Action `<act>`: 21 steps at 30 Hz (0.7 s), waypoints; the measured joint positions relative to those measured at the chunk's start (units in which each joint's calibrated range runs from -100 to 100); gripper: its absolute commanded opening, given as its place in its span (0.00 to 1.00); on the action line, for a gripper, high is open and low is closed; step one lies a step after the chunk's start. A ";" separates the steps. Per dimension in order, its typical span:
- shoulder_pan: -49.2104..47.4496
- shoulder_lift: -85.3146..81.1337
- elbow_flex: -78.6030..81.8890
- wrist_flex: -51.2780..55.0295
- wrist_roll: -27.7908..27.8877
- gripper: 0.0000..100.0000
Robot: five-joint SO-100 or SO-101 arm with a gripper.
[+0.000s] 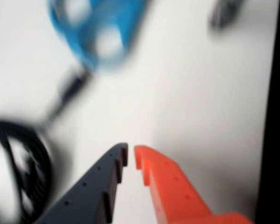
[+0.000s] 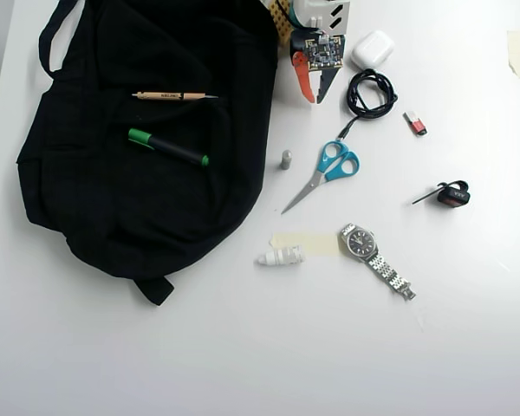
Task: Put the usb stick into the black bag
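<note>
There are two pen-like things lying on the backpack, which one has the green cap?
The green marker, the lower one in the overhead view: black barrel, green ends. The other, the pencil above it, is plain tan wood. Both lie on the black bag.

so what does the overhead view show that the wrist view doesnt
Only the overhead view shows the black bag with a pencil and green marker lying on it, the usb stick on the table right of the coiled cable, the watch, the white case and the clip.

Only the wrist view shows the jaws up close: one dark, one orange, a narrow gap between the tips, nothing held.

Both show the gripper, the blue-handled scissors, the coiled black cable and the white table.
</note>
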 measured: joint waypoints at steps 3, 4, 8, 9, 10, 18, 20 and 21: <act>-3.96 0.00 -1.79 -9.29 0.00 0.02; -4.70 0.00 -1.79 -10.99 0.05 0.02; -7.19 0.00 -0.94 -14.83 0.29 0.02; -7.71 0.00 -1.02 -15.08 -0.15 0.02; -8.81 0.00 -1.02 -15.08 -0.93 0.02; -10.57 3.34 -10.67 -4.60 -4.35 0.02; -10.86 8.34 -15.61 -2.90 -4.40 0.02; -10.28 11.43 -18.26 -2.39 -4.40 0.02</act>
